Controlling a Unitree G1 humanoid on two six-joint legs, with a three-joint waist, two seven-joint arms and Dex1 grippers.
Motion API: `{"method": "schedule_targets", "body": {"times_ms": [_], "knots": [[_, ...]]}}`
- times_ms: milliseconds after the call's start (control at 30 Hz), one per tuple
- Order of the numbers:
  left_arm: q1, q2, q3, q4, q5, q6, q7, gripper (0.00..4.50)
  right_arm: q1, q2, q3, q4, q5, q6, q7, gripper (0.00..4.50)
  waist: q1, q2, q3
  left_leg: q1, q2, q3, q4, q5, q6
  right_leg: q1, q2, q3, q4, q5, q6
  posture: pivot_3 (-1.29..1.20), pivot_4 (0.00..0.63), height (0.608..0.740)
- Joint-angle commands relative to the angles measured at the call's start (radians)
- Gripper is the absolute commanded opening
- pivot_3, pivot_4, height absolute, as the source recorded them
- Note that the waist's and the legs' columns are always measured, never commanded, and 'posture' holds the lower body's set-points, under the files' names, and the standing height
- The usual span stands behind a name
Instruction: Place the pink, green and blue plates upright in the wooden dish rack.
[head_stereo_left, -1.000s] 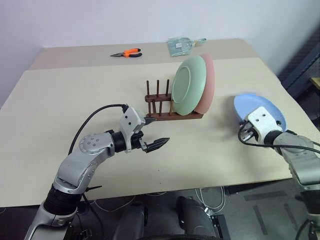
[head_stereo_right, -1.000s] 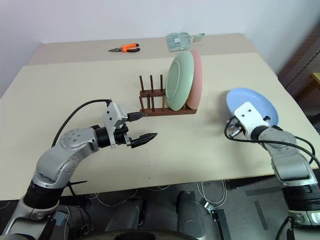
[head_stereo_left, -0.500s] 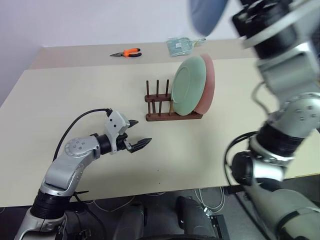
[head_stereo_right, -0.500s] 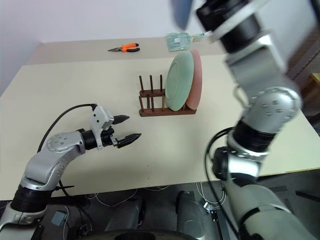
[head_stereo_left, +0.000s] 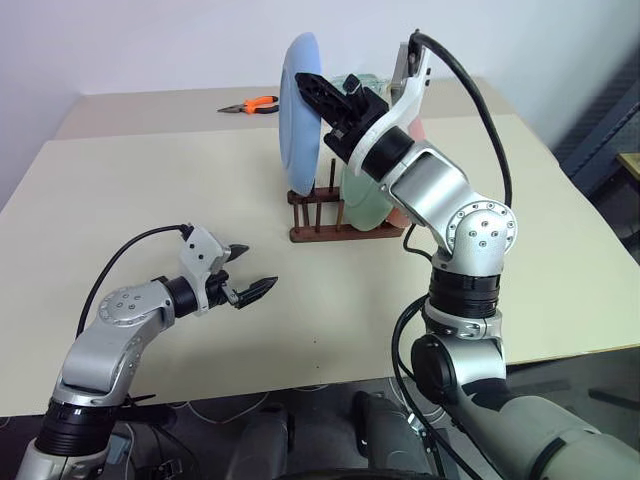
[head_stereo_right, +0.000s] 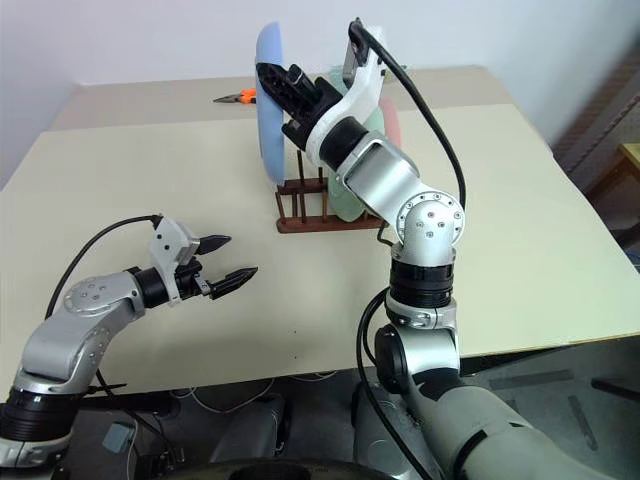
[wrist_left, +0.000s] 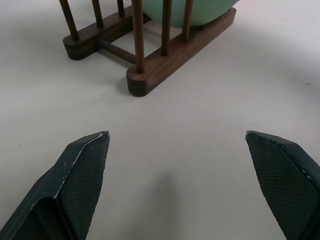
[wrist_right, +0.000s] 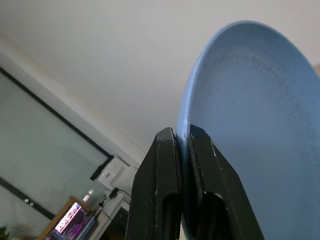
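Up off the table comes the blue plate: a second ago it lay flat at the right side, and now it stands on edge in the air, above the empty pegs of the wooden dish rack. The left arm has slid back toward the robot's left, away from the rack.

The right gripper pinches only the thin rim of the blue plate, with its two black fingers pressed tight on it. That is a small hold on a big plate, so the plate could swing or slip out and fall. It could also bump the green plate or the pink plate, which already stand in the rack, or land on top of a peg and miss the gap.

The right arm reaches high, bent over the rack. The left gripper hangs low above the table, spread wide and holding nothing, pointing toward the rack.
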Motion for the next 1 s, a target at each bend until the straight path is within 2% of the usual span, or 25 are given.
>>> {"method": "schedule_targets", "body": {"times_ms": [33, 233, 333, 433, 533, 633, 733, 833, 933, 1000], "knots": [[-0.007, 0.0, 0.012, -0.041, -0.009, -0.004, 0.003, 4.5, 0.002, 0.008, 0.007, 0.016, -0.041, -0.017, -0.002, 0.04, 0.0, 0.0, 0.0, 0.0, 0.0, 0.0, 0.0, 0.0, 0.0, 0.0, 0.0, 0.0, 0.0, 0.0, 0.0, 0.0, 0.15, 0.74], [-0.008, -0.004, 0.004, -0.043, -0.006, -0.002, 0.006, 4.5, 0.008, -0.002, 0.006, 0.06, -0.115, -0.029, 0.024, 0.04, 0.0, 0.0, 0.0, 0.0, 0.0, 0.0, 0.0, 0.0, 0.0, 0.0, 0.0, 0.0, 0.0, 0.0, 0.0, 0.0, 0.15, 0.74], [-0.012, -0.007, -0.002, -0.046, -0.005, 0.001, 0.01, 4.5, 0.006, -0.028, 0.025, 0.068, -0.176, -0.032, 0.071, 1.01, 0.0, 0.0, 0.0, 0.0, 0.0, 0.0, 0.0, 0.0, 0.0, 0.0, 0.0, 0.0, 0.0, 0.0, 0.0, 0.0, 0.15, 0.74], [-0.011, -0.009, -0.007, -0.053, -0.005, 0.006, 0.014, 4.5, -0.005, -0.15, 0.154, -0.018, -0.372, -0.094, 0.223, 2.39, 0.002, 0.001, 0.0, 0.0, 0.0, 0.0, 0.0, 0.0, 0.0, 0.0, 0.0, 0.0, -0.001, 0.0, 0.0, 0.0, 0.15, 0.74], [-0.006, -0.011, -0.013, -0.065, -0.006, 0.012, 0.016, 4.5, -0.007, -0.294, 0.224, -0.138, -0.502, -0.163, 0.374, 2.39, 0.002, 0.0, 0.0, -0.001, 0.0, 0.001, 0.0, 0.0, 0.0, 0.0, 0.0, 0.0, -0.002, 0.0, 0.001, 0.0, 0.15, 0.74], [-0.014, -0.019, -0.032, -0.073, -0.012, 0.016, 0.012, 4.5, 0.048, -0.459, 0.205, -0.26, -0.557, -0.188, 0.506, 2.39, 0.003, 0.0, 0.0, -0.001, 0.0, 0.001, 0.0, 0.0, 0.0, 0.0, 0.0, 0.0, -0.002, 0.0, 0.002, 0.0, 0.15, 0.74], [-0.036, -0.038, -0.064, -0.087, -0.024, 0.028, -0.001, 4.5, 0.171, -0.644, 0.148, -0.371, -0.552, -0.157, 0.64, 1.59, 0.012, -0.002, -0.001, -0.001, 0.0, 0.0, 0.0, 0.0, 0.0, 0.002, 0.0, 0.0, -0.003, -0.003, 0.004, 0.0, 0.15, 0.74], [-0.059, -0.05, -0.106, -0.104, -0.028, 0.034, -0.016, 4.5, 0.289, -0.785, 0.097, -0.429, -0.568, -0.131, 0.706, 0.06, 0.01, -0.002, 0.0, -0.001, -0.001, 0.001, 0.002, 0.0, 0.0, 0.004, -0.001, 0.0, -0.004, -0.003, 0.004, 0.0, 0.15, 0.74], [-0.092, -0.076, -0.149, -0.106, -0.029, 0.038, -0.023, 4.5, 0.425, -0.902, 0.069, -0.499, -0.591, -0.11, 0.77, 0.06, 0.007, -0.002, 0.0, -0.001, 0.0, 0.003, 0.002, 0.0, 0.0, 0.003, -0.002, 0.001, -0.004, -0.004, 0.004, 0.0, 0.15, 0.74], [-0.122, -0.1, -0.179, -0.096, -0.029, 0.042, -0.028, 4.5, 0.52, -0.964, 0.092, -0.545, -0.66, -0.104, 0.775, 0.06, 0.011, -0.002, 0.0, 0.0, 0.0, 0.003, 0.001, -0.001, 0.001, 0.003, -0.001, 0.001, -0.004, -0.004, 0.004, 0.0, 0.15, 0.74]]}}
